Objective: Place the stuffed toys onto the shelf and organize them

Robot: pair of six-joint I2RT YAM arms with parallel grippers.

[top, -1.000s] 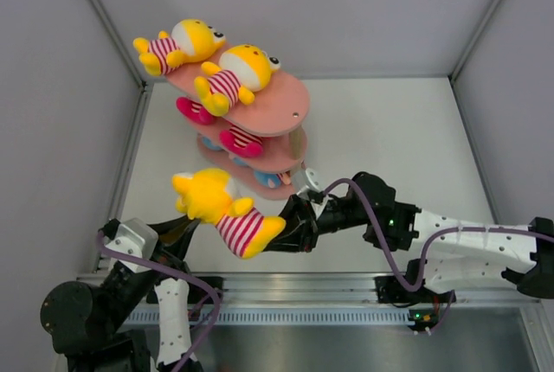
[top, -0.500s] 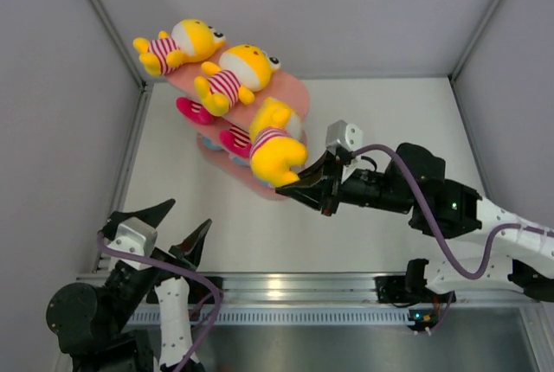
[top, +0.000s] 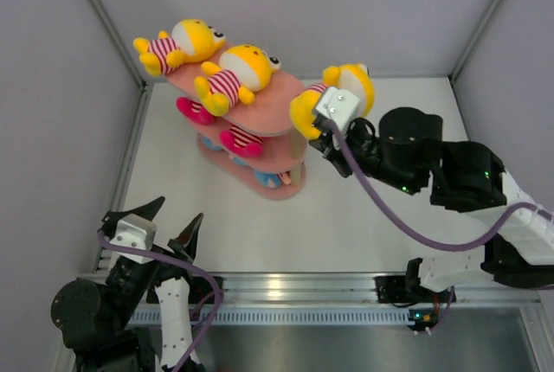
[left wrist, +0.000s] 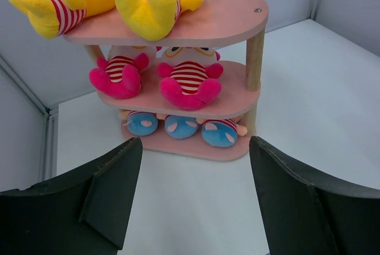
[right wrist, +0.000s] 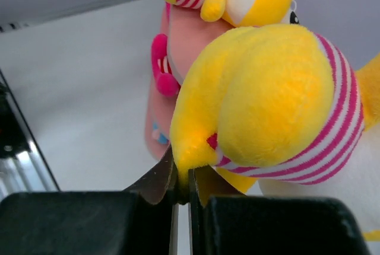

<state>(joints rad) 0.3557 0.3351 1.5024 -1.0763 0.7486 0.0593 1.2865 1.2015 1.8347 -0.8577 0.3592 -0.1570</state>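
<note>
Lifted now to the shelf (top: 279,105) top: yellow toy (top: 359,82), pinched in closed right jaws. Left jaws gaping, empty. Only set-down left, seemingly.

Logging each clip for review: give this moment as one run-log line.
right gripper: shut on yellow toy | toy position: in air beside shelf top tier | left gripper: open, empty

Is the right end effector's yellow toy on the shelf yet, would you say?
Not yet: the yellow toy hangs beside the shelf, pinched by the right end effector.
</note>
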